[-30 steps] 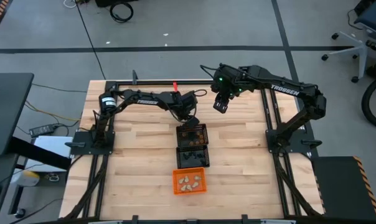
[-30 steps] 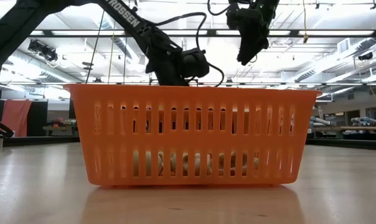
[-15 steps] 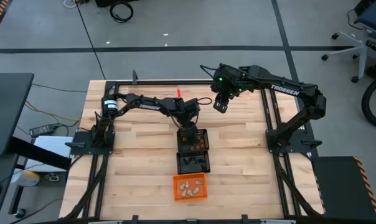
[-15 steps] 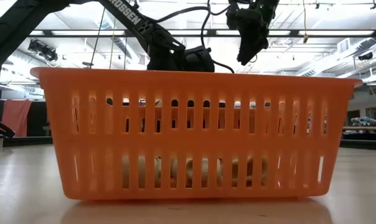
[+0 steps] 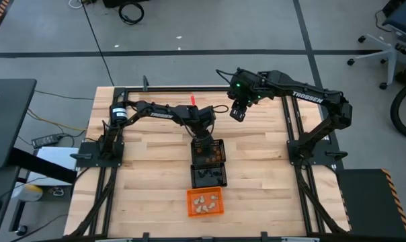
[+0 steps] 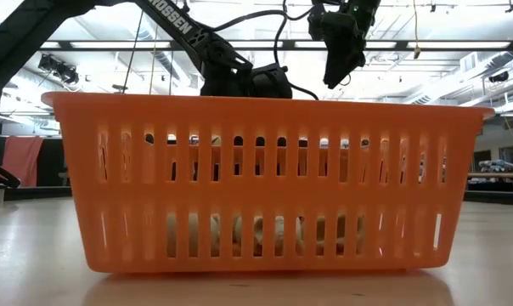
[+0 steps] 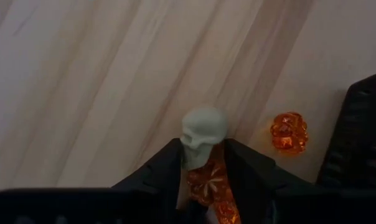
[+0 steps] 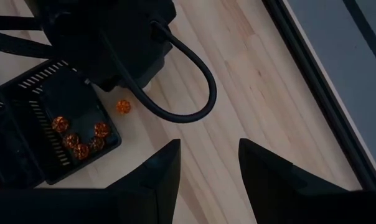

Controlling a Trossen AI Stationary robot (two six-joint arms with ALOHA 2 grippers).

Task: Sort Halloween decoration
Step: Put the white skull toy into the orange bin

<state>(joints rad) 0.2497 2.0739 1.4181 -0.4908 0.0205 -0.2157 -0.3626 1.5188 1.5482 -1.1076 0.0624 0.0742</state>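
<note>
High view: a light wooden table [image 5: 149, 168] stands on a grey floor, with cables and an office chair beyond its edges. Three small baskets sit in a row down the middle. Farthest from the camera's bottom edge is a black mesh basket [image 5: 208, 152] holding orange trinkets, next a second black mesh basket [image 5: 209, 175] holding dark trinkets, then an orange basket [image 5: 205, 202] holding cream-white trinkets. The left gripper [image 5: 203, 130] is low over the table just beside the far end of the first black basket. The right gripper [image 5: 238, 112] hangs above bare table, well apart from the baskets. Low view: the slotted wall of the orange basket fills most of the picture, pale trinkets showing through its slots; both arms rise behind it, under a ceiling with strip lights. Left wrist view: between the left gripper's fingers [image 7: 250, 177] sit a cream-white skull [image 7: 203, 132] and an orange trinket [image 7: 210, 183], the jaws narrowed around them; whether they grip yet I cannot tell. A loose orange pumpkin [image 7: 289, 132] lies on the wood just beside them. Right wrist view: the right gripper's jaws stand apart with nothing between them; below lie the orange-filled black basket and the loose pumpkin. The step in hand appears to be picking up the skull; next it likely needs lifting and carrying to the orange basket.
</note>
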